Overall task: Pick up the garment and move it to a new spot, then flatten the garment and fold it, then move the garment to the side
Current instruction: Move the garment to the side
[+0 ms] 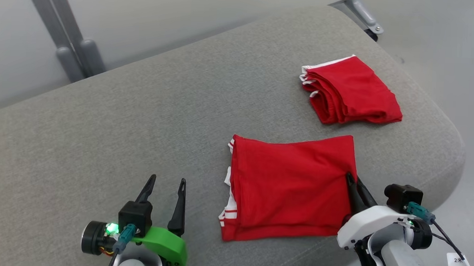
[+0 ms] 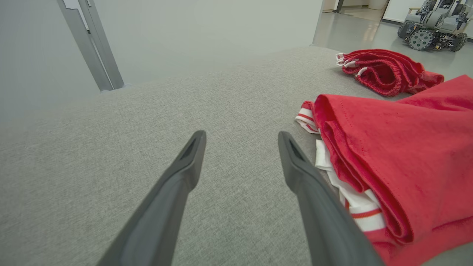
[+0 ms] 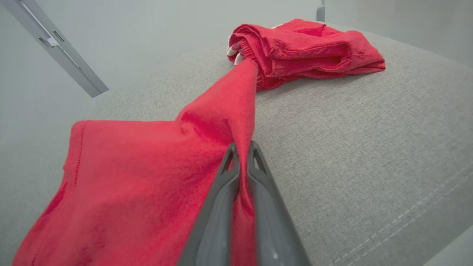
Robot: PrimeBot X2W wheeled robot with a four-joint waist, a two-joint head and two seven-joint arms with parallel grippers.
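Note:
A folded red garment with white trim lies on the grey cushion, near its front edge. My right gripper is shut on the garment's right edge, and the cloth is pinched between the two dark fingers and lifted into a ridge. My left gripper stands open over bare cushion just left of the garment, nothing between its fingers. The garment's trimmed folded edge lies close beside the right finger in the left wrist view.
A second folded red garment rests at the cushion's back right. The cushion's rounded right edge drops to the floor. Grey metal posts stand behind on the left. A wheeled machine sits far off on the floor.

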